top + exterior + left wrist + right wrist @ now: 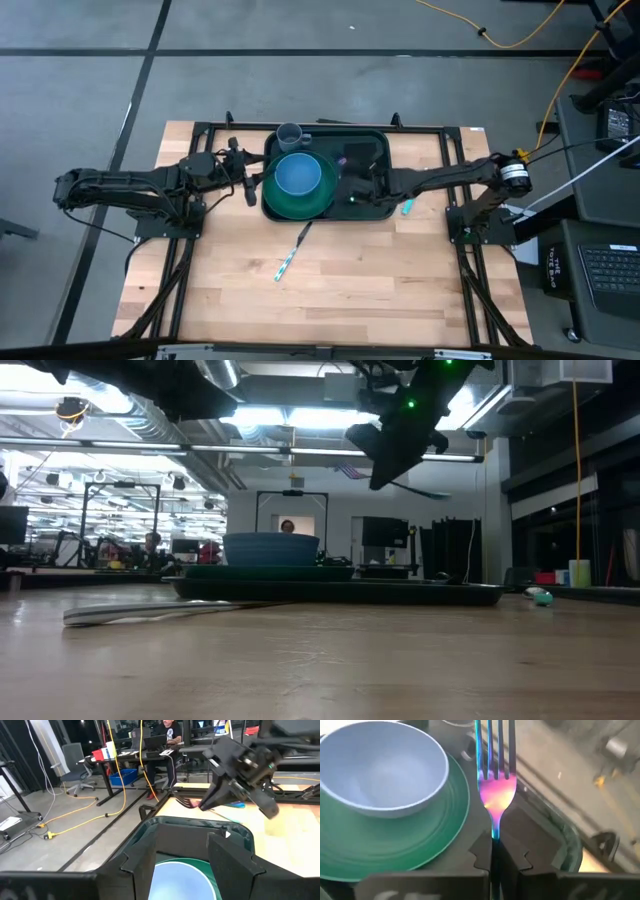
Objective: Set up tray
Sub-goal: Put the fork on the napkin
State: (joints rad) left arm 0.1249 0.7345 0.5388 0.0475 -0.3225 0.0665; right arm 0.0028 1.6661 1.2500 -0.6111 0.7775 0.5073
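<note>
Light wooden table (350, 270) on grey floor. Large dark green rectangular plastic tray (372, 212) lies at the table's far centre, holding a round green plate (300, 205) with a pale blue bowl (298, 175). Right gripper (492, 851) clamps an iridescent metal fork (496, 780) above the tray. Left gripper (182, 860) hovers open at the tray's left edge.

Overhead, table-level and two wrist views share the tray (375, 210).

A pale blue round bowl (297, 174) sits on a round green plate (298, 198). A grey cup (290, 135) stands just beside them. An iridescent pink-and-teal metal fork (496, 785) is in the air. A slim utensil with a teal handle (290, 256) lies on the light wooden surface (330, 290).
</note>
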